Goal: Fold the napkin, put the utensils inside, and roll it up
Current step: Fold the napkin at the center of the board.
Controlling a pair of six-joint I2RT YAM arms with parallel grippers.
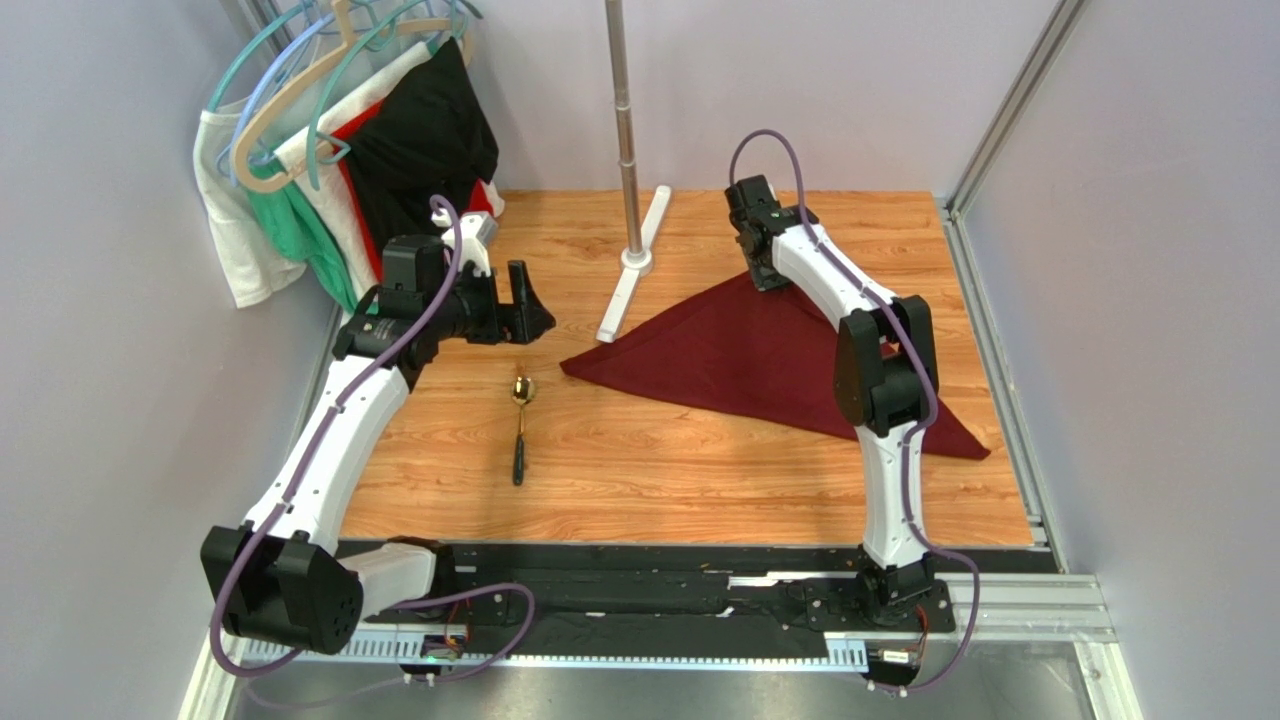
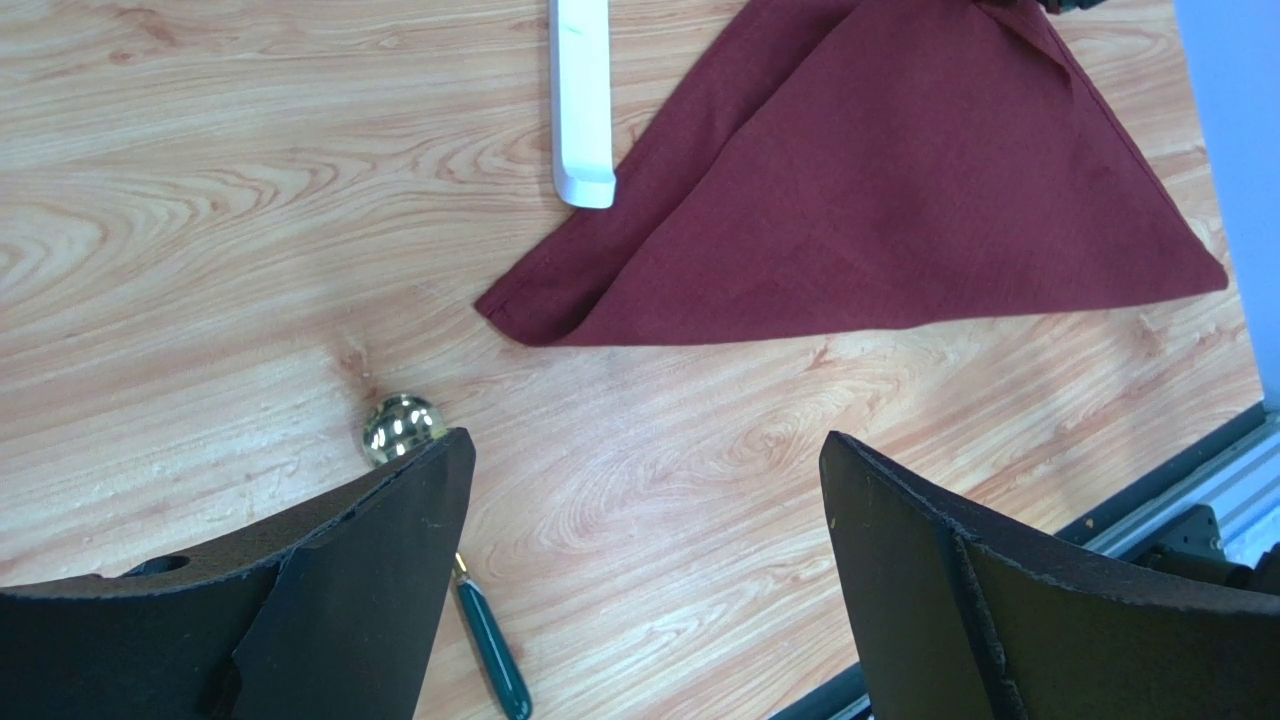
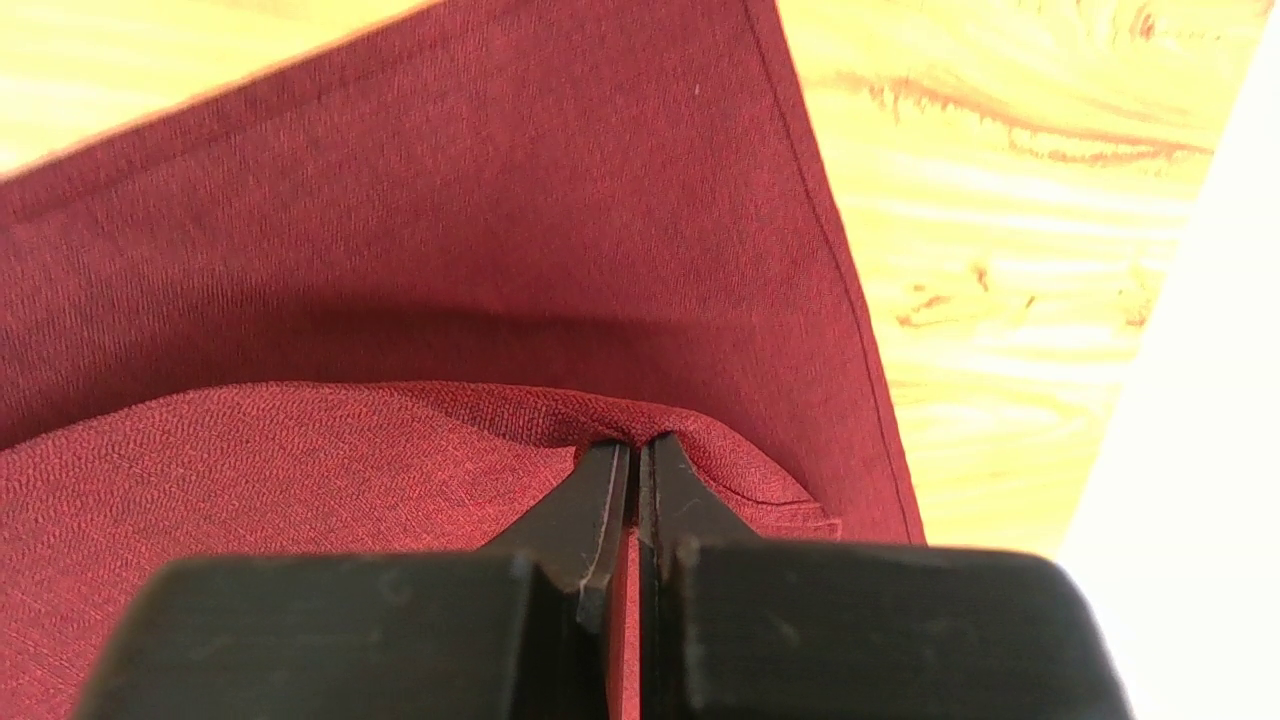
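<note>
The dark maroon napkin point(image 1: 721, 353) point(image 2: 887, 195) lies on the wooden table folded into a triangle, one point toward the spoon. My right gripper point(image 1: 766, 279) point(image 3: 639, 444) is at the napkin's far corner, shut on a pinched fold of the cloth point(image 3: 451, 225). The spoon point(image 1: 520, 423) lies left of the napkin, gold bowl point(image 2: 397, 428) away from me and dark handle point(image 2: 496, 660) toward me. My left gripper point(image 1: 529, 305) point(image 2: 642, 443) hangs open above the table beside the spoon, nothing between its fingers; its left finger hides the spoon's neck.
A white stand foot point(image 1: 633, 282) point(image 2: 580, 105) with a metal pole point(image 1: 621, 120) touches the napkin's far left edge. Garments on hangers point(image 1: 361, 150) hang at the back left. A black rail point(image 1: 676, 578) runs along the near edge; walls close both sides.
</note>
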